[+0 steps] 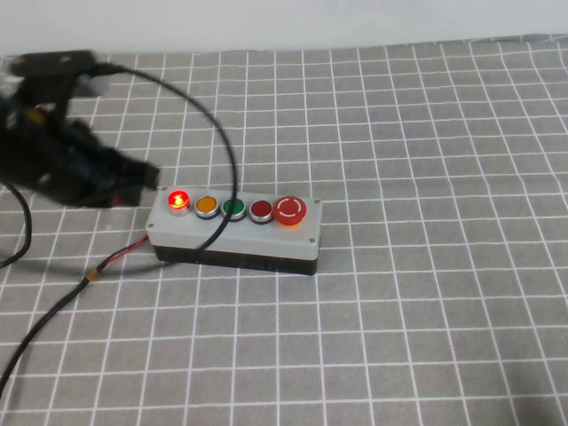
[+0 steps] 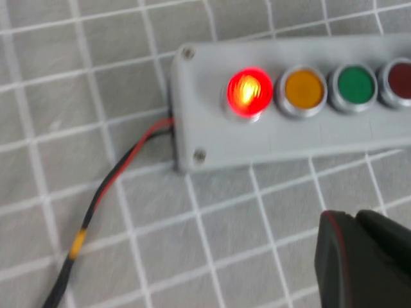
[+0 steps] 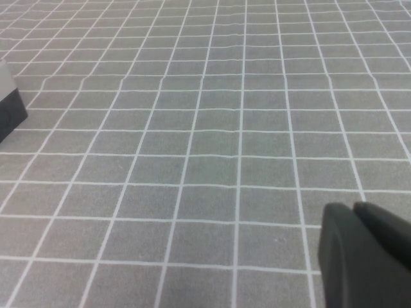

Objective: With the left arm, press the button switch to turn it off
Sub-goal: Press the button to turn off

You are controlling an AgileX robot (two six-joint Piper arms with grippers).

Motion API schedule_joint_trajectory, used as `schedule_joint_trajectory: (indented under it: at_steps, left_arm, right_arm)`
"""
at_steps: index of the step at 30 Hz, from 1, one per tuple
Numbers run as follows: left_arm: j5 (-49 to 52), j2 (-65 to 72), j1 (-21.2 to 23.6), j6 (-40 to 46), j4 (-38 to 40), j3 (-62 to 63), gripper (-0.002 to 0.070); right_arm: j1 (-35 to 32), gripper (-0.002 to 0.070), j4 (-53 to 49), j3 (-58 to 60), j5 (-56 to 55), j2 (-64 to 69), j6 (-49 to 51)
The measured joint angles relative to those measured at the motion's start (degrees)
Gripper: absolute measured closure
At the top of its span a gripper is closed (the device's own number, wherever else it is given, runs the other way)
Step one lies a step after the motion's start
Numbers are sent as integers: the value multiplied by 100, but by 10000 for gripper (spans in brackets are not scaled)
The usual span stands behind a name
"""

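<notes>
Left gripper (image 1: 146, 177) hung just beside my grey box (image 1: 234, 232), near its lit end; I couldn't tell its state. Right gripper (image 3: 366, 256) was closed and empty. Button switch (image 1: 179, 201) glowed, endmost of 5.

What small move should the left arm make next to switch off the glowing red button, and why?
Probably ease the left gripper toward the small round lit red, silver-ringed push button at the end of the grey box, then press down. The button glows, and the gripper sits just beside that end, not touching. The right gripper hangs over bare cloth.
</notes>
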State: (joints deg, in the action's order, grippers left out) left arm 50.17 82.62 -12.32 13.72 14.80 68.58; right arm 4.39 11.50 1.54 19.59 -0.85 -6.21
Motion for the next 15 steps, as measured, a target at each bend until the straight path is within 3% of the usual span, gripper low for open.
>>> schedule_joint_trajectory:
  at_steps: [15]
  left_arm:
    - [632, 1997, 0, 372, 327, 1556, 678]
  right_arm:
    - [0, 694, 0, 0, 0, 0, 0]
